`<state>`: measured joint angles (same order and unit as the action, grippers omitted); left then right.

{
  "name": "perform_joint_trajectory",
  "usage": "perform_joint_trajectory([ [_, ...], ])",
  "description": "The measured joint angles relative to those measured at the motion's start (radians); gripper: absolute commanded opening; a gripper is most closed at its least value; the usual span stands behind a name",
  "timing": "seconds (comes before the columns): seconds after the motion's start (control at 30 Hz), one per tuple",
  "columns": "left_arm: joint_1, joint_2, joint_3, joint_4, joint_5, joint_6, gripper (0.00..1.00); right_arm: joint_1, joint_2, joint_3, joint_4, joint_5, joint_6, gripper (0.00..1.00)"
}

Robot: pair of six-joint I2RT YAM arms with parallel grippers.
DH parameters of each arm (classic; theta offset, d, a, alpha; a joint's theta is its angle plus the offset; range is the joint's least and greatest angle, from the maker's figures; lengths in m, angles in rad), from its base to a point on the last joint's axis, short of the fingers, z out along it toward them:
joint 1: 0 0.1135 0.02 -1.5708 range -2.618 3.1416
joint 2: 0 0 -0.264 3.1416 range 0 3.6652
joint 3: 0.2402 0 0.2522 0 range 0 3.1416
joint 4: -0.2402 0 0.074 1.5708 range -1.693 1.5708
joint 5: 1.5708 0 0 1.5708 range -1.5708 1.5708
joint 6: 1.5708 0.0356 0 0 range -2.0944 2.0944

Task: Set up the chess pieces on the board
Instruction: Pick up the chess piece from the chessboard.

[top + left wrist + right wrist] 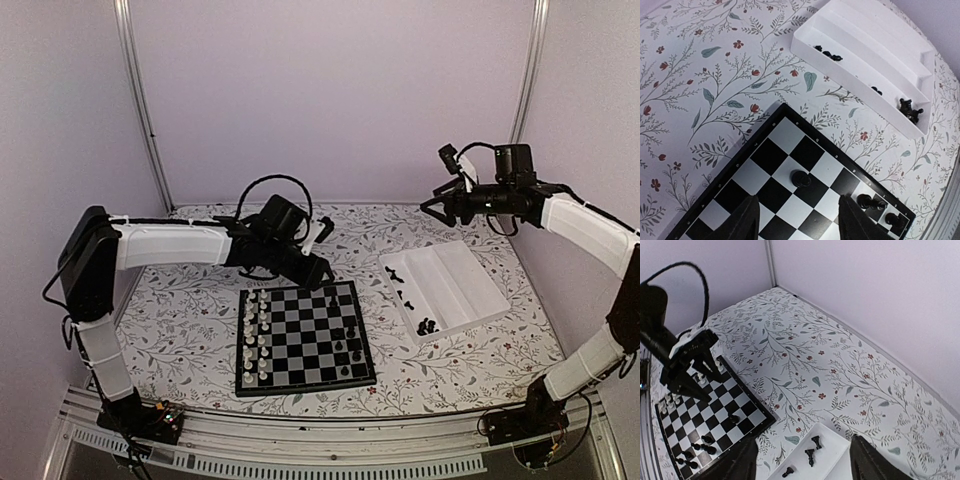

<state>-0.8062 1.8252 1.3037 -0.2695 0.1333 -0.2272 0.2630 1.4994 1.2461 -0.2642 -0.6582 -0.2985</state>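
**Over the far edge of the board, an empty gripper is hanging by a lone pawn**

On the flowered table cover (190, 300), the board (305, 335) is lying square to the arms, with white chessmen (258, 335) lining its two left files. Only a handful of black chessmen (345, 345) are standing on its right side. The others are lying loose in the white tray (470, 280) just right of the board, in small clusters along its left groove.

The left gripper (798, 199) is hovering low over the board's far edge, its fingers spread apart with nothing between them. In its wrist view a black pawn (800, 178) is standing upright just ahead of that gap. The right gripper (428, 207) is hanging high above the far end of the tray, its fingers likewise parted and empty.

Going by their look, these chessmen are hard, smooth plastic and very light. They should not bend or break under the fingers, but a glancing touch is likely to tip one, and a rounded head may squirt out of a pinch. The safest hold is probably across the narrow stem below the head, coming straight down so the base stays level. The pieces lying on their sides in the tray look harder to take. Each will need gripping across its waist and then turning upright before it is set on a square. Neighbouring pieces on the board are standing close together, so the fingers will have little room to open.
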Motion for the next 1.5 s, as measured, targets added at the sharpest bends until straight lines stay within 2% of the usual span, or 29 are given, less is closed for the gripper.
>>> perform_joint_trajectory([
  [0.03, -0.001, 0.026, 0.021, -0.011, 0.002, 0.005, 0.55, -0.014, -0.017, -0.008, -0.007, 0.019, -0.005, 0.97],
  [0.07, -0.002, 0.050, 0.039, -0.024, 0.002, 0.012, 0.54, -0.034, -0.043, -0.024, -0.015, 0.044, -0.024, 0.99],
  [0.2, -0.008, 0.122, 0.091, -0.074, 0.004, 0.027, 0.54, -0.092, -0.110, -0.082, -0.035, 0.085, -0.055, 0.99],
  [0.47, -0.014, 0.215, 0.158, -0.126, 0.025, 0.042, 0.51, -0.172, -0.169, -0.159, -0.087, 0.026, -0.122, 0.99],
  [0.63, -0.018, 0.260, 0.214, -0.153, 0.038, 0.049, 0.40, -0.172, -0.174, -0.194, -0.089, -0.017, -0.148, 0.99],
  [0.8, -0.023, 0.284, 0.239, -0.187, 0.041, 0.062, 0.38, -0.171, -0.174, -0.222, -0.096, -0.037, -0.165, 0.99],
  [1.13, -0.036, 0.312, 0.261, -0.235, 0.037, 0.071, 0.15, -0.172, -0.174, -0.230, -0.094, -0.058, -0.174, 0.99],
  [1.33, -0.042, 0.318, 0.298, -0.241, 0.040, 0.079, 0.06, -0.172, -0.174, -0.240, -0.094, -0.064, -0.174, 0.99],
  [1.5, -0.050, 0.318, 0.315, -0.242, 0.045, 0.082, 0.05, -0.171, -0.174, -0.241, -0.094, -0.075, -0.177, 0.99],
])
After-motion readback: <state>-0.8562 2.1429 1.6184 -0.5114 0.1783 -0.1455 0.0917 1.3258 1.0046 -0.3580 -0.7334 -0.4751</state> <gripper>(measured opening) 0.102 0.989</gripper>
